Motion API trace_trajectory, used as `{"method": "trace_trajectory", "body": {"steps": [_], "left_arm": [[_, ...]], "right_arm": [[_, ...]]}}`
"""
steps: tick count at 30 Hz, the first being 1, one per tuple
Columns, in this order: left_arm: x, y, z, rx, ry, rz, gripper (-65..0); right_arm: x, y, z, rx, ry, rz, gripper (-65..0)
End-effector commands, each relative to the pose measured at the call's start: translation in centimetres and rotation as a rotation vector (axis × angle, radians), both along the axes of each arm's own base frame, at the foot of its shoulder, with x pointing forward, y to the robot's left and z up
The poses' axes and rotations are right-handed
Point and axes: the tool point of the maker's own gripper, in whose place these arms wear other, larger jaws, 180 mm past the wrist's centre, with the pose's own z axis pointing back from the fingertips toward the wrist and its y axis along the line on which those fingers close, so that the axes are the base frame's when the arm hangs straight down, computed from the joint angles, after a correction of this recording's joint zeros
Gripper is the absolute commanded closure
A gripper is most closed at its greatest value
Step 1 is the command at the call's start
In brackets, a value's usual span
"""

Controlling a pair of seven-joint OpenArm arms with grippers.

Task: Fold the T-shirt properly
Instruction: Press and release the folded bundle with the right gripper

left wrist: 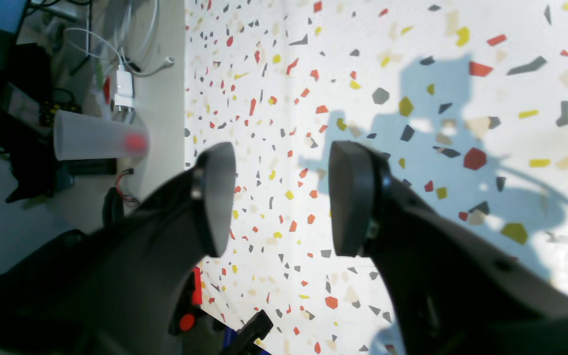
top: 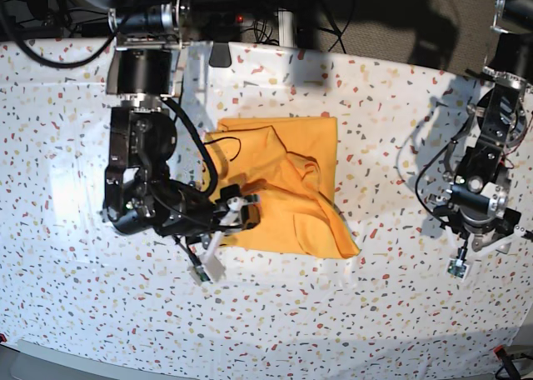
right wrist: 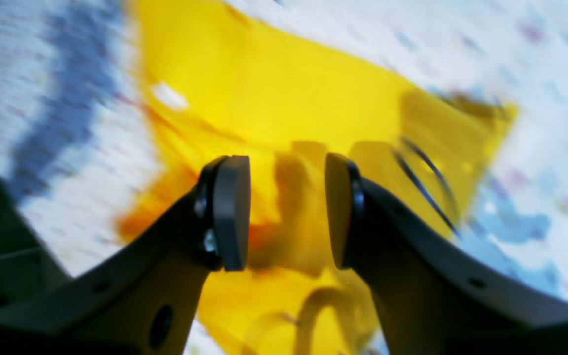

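From my station: the T-shirt (top: pixel 287 188) lies rumpled near the middle of the speckled worktop (top: pixel 350 313), partly folded over itself, with a loose flap trailing toward its lower right corner and thin black marks showing on the upper left part; it is not yet a neat rectangle.

The right gripper (right wrist: pixel 288 212) hovers well above the shirt's left edge; its jaws stand spread with yellow cloth behind the gap; the wrist view is blurred, and I see no fabric pinched between the pads. In the base view that arm crowds the shirt's left border, so the cloth beneath is hidden from me.

The left gripper (left wrist: pixel 281 197) is well apart from the garment, over bare worktop; jaws part open and empty.

Risks as I judge them:
- closing on the bunched ridge would likely take several layers at once; the fold would drag crooked;
- a shallow bite at the hem may slip free mid-lift; the cloth looks soft and limp;
- working one-handed, the far side could slide across the smooth cover instead of staying put;
- the loose lower-right flap may tuck under and lock in a crease.
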Motion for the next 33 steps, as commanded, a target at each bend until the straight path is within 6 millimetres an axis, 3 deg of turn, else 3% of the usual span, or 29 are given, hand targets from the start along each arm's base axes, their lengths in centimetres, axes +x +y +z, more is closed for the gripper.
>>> {"method": "trace_trajectory", "body": {"steps": [1,5,11,15,26,33], "left_arm": [[0.9,0.5,2.1,0.016,-0.062,0.006,-29.7],[0.9,0.5,2.1,0.016,-0.062,0.006,-29.7],[0.9,0.5,2.1,0.015,-0.062,0.006,-29.7],[0.9,0.5,2.1,0.016,-0.059,0.009,-29.7],[0.9,0.5,2.1,0.016,-0.060,0.008,-29.7],[0.9,0.5,2.1,0.016,-0.060,0.008,-29.7]], "right_arm": [[0.8,0.1,1.5,0.028,-0.046,-0.002,-25.3],[-0.7,-0.5,0.2,0.055,-0.004,0.002,-37.0],[-2.3,2.0,-0.2,0.143,0.028,0.046,-37.5],[-3.3,5.1,0.1,0.181,0.036,0.122,-37.5],[-7.7,16.5,2.3,0.268,0.041,0.380,-37.5],[-9.2,18.7,2.9,0.271,0.035,0.466,-37.5]]}}
